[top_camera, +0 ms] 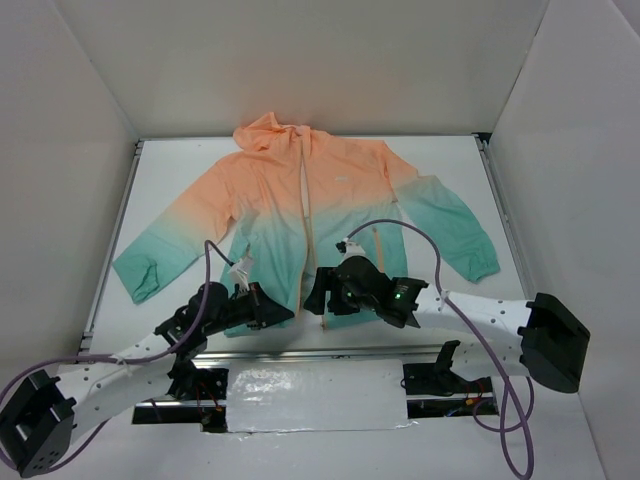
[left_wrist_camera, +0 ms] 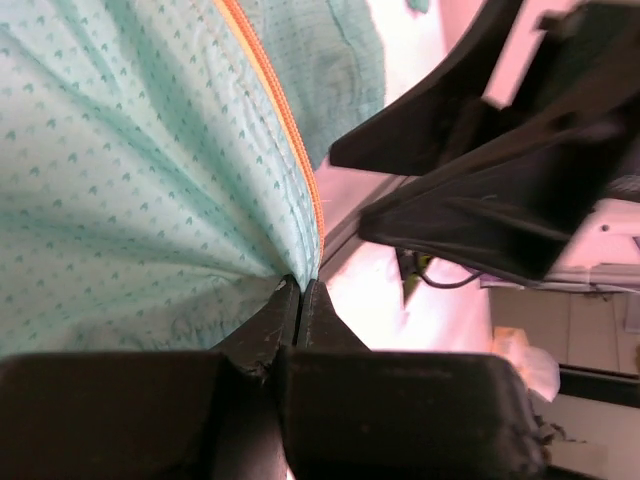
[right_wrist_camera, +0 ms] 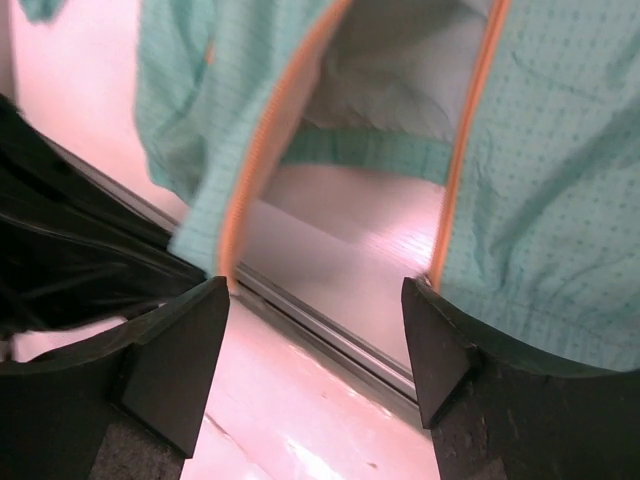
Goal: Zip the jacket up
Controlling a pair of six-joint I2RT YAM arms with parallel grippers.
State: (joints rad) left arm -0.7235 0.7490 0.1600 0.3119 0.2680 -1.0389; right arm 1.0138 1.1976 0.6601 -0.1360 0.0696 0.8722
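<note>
The jacket (top_camera: 300,190) lies flat on the white table, hood at the far side, orange-peach fading to teal at the hem, its front open near the hem. My left gripper (top_camera: 283,312) is shut on the teal hem corner of the left front panel (left_wrist_camera: 150,200), right beside its orange zipper edge (left_wrist_camera: 290,130). My right gripper (top_camera: 316,296) is open at the hem gap; in the right wrist view its fingertips (right_wrist_camera: 215,300) stand wide apart, with the two orange zipper edges (right_wrist_camera: 255,160) hanging just beyond them.
A metal rail (right_wrist_camera: 330,335) runs along the table's near edge below the hem. White walls enclose the table on three sides. The right arm (left_wrist_camera: 500,190) shows close by in the left wrist view. Cables loop over both arms.
</note>
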